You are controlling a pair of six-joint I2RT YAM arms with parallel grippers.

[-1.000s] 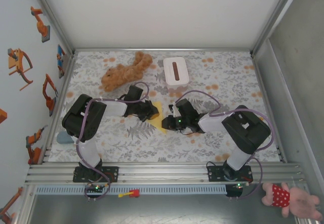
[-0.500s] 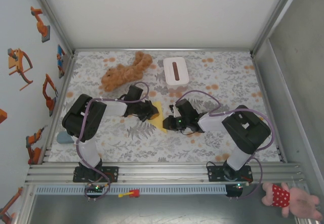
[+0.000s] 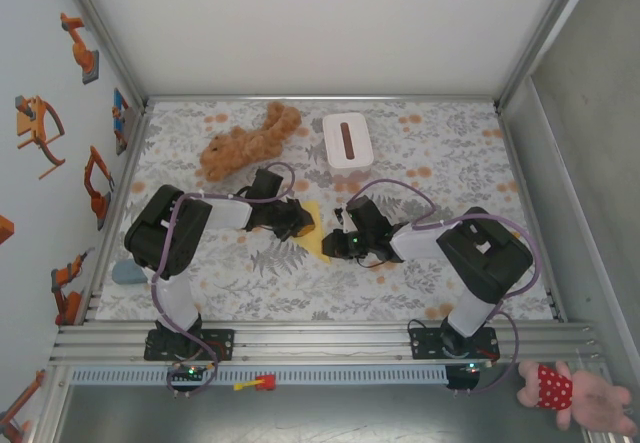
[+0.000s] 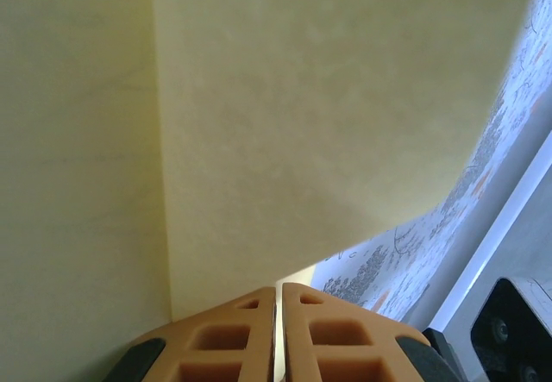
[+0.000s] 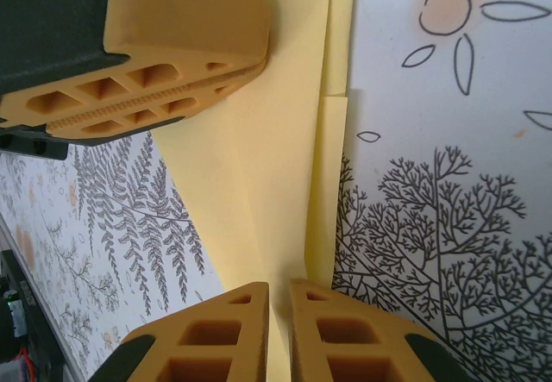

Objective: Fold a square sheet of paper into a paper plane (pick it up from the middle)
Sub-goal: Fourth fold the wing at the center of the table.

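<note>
A thin pale-yellow sheet of paper (image 3: 314,231) is seen on the floral-patterned tablecloth (image 3: 450,163), on the near side of the white rectangular box with a brown slot (image 3: 347,139) (toward the arm bases) and apart from it. The sheet is already partly folded: layered edges and a long crease are shown in the right wrist view, and in the left wrist view part of it is raised off the cloth. The left gripper (image 3: 299,227) is placed at the sheet's edge, nearer than the box and to its left. Its orange fingers (image 4: 228,339) are pressed together with a thin sliver of paper pinched between them, so the sheet is grasped. The right gripper (image 3: 330,247) is placed at the opposite edge, straight in front of the box. Its fingers (image 5: 332,335) are drawn close with the yellow paper running through the narrow gap, but the sheet is not yet clamped there. A brown plush toy (image 3: 248,140) is laid just left of the box, untouched
</note>
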